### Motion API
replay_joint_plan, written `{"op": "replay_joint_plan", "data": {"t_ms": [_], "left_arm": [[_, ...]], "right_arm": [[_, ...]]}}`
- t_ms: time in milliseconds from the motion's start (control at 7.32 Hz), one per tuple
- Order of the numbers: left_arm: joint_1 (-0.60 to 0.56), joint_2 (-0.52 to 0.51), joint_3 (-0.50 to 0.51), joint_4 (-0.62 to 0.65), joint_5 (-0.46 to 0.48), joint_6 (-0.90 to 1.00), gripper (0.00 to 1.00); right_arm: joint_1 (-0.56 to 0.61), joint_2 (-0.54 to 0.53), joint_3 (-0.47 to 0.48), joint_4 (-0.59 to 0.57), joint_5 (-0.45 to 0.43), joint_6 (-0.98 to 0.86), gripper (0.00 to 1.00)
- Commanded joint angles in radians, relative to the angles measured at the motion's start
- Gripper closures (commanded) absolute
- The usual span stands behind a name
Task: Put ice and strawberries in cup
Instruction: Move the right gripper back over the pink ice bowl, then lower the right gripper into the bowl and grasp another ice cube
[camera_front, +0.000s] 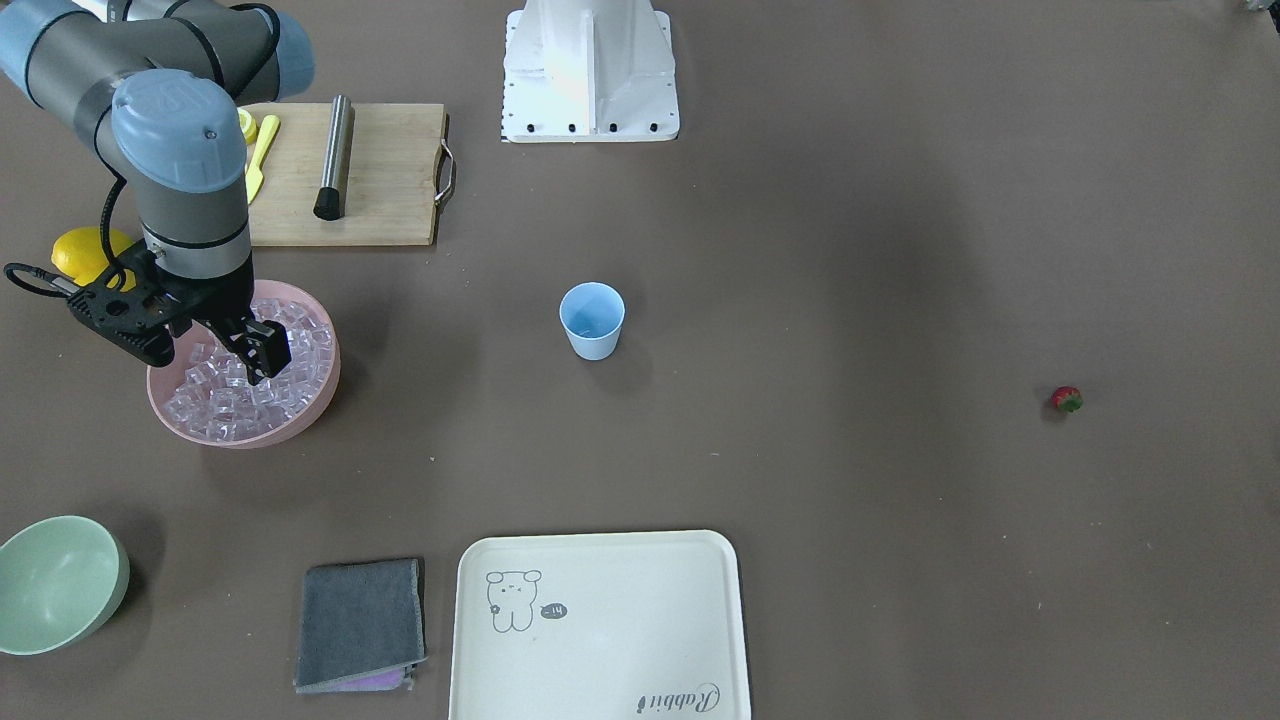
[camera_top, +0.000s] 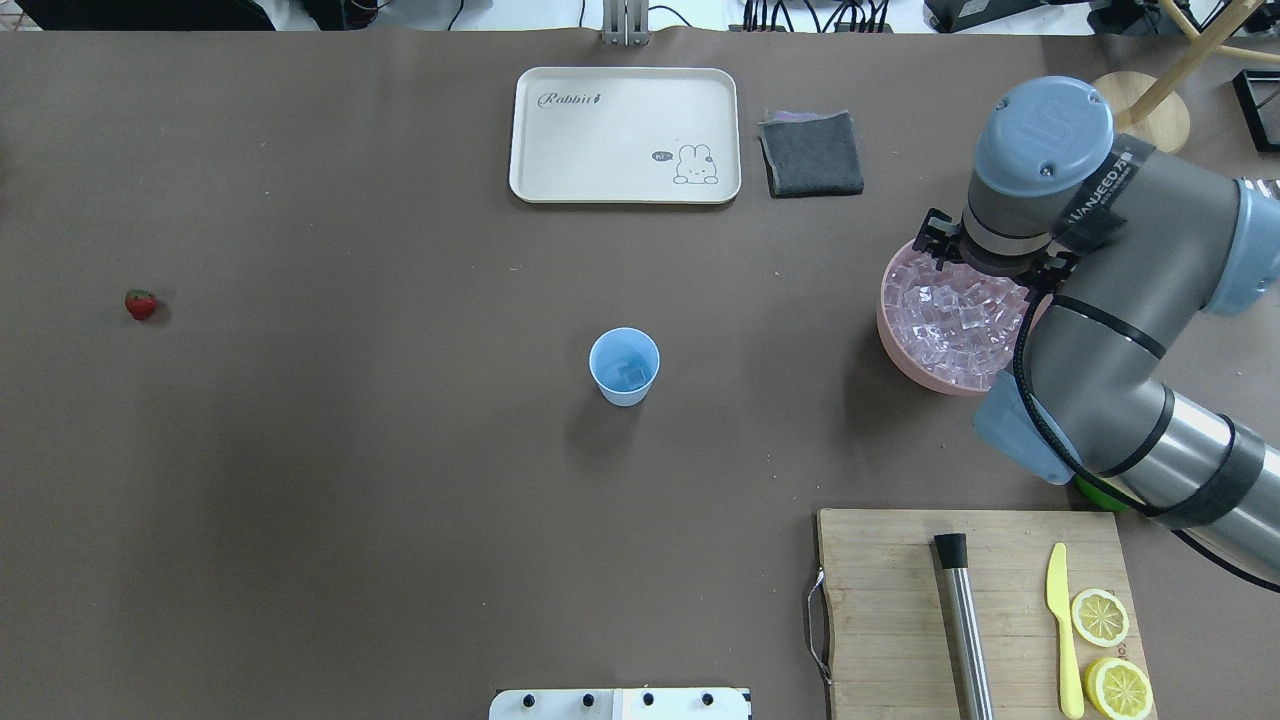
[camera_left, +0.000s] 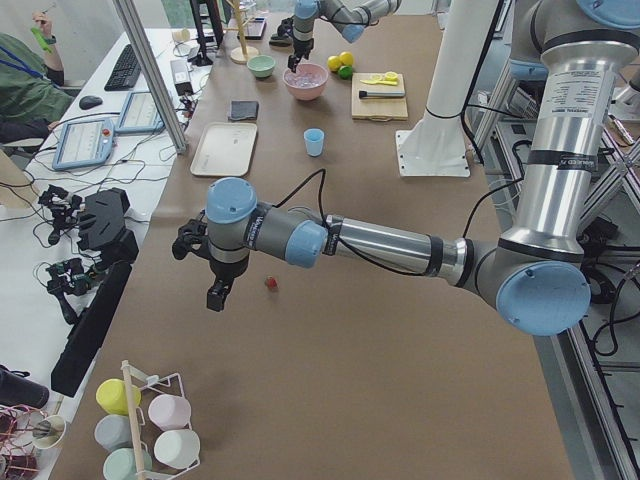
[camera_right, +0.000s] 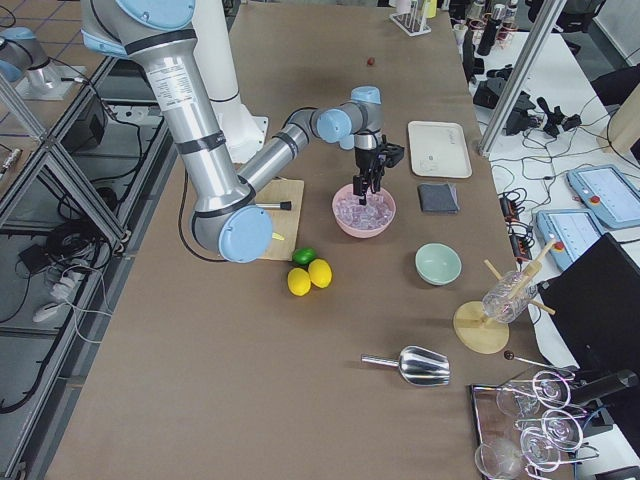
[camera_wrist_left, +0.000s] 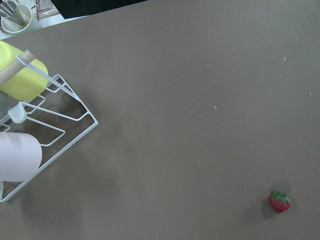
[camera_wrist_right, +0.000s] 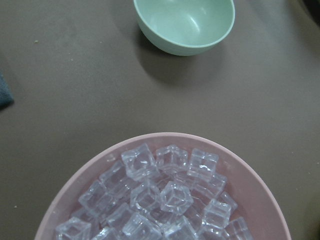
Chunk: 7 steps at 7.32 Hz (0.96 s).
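Observation:
The light-blue cup (camera_front: 592, 320) stands upright mid-table, also in the overhead view (camera_top: 624, 366), with one clear cube inside. The ice (camera_front: 215, 395) fills a pink bowl (camera_front: 240, 435) and shows close up in the right wrist view (camera_wrist_right: 160, 190). My right gripper (camera_front: 262, 372) points down into that bowl, its tips at ice level; I cannot tell whether it is open or shut. The strawberry (camera_front: 1067, 399) lies alone far across the table, also in the left wrist view (camera_wrist_left: 279, 202). My left gripper (camera_left: 215, 297) hovers high above the table, away from the strawberry (camera_left: 270, 284); I cannot tell its state.
A wooden cutting board (camera_front: 380, 180) with a steel muddler, a yellow knife and lemon halves lies near the pink bowl. A whole lemon (camera_front: 85, 250), a pale green bowl (camera_front: 55, 585), a grey cloth (camera_front: 360, 625) and a cream tray (camera_front: 600, 630) are nearby. A cup rack (camera_wrist_left: 45, 125) stands near the left gripper.

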<state>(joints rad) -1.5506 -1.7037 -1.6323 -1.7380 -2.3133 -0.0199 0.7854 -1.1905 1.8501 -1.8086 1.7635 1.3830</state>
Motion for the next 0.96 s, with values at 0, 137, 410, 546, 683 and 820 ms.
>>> {"op": "replay_joint_plan", "data": {"t_ms": [0, 137, 410, 546, 683, 820], "left_arm": [[0.001, -0.004, 0.002, 0.0, 0.002, 0.0, 0.02], [0.003, -0.008, 0.006, 0.001, 0.002, 0.0, 0.02], [0.006, -0.008, 0.006, 0.0, 0.002, 0.0, 0.02], [0.006, -0.008, 0.006, 0.0, 0.002, 0.0, 0.02], [0.006, -0.008, 0.006, 0.0, 0.002, 0.0, 0.02], [0.006, -0.008, 0.005, 0.0, 0.002, 0.0, 0.02]], "right_arm": [[-0.04, -0.017, -0.055, 0.139, -0.001, -0.027, 0.01], [-0.044, -0.018, -0.068, 0.141, -0.001, -0.044, 0.02], [-0.041, -0.027, -0.068, 0.14, 0.002, -0.065, 0.02], [-0.041, -0.034, -0.068, 0.14, -0.001, -0.071, 0.02], [-0.043, -0.037, -0.074, 0.14, -0.003, -0.076, 0.02], [-0.043, -0.037, -0.078, 0.14, -0.003, -0.076, 0.02]]}}
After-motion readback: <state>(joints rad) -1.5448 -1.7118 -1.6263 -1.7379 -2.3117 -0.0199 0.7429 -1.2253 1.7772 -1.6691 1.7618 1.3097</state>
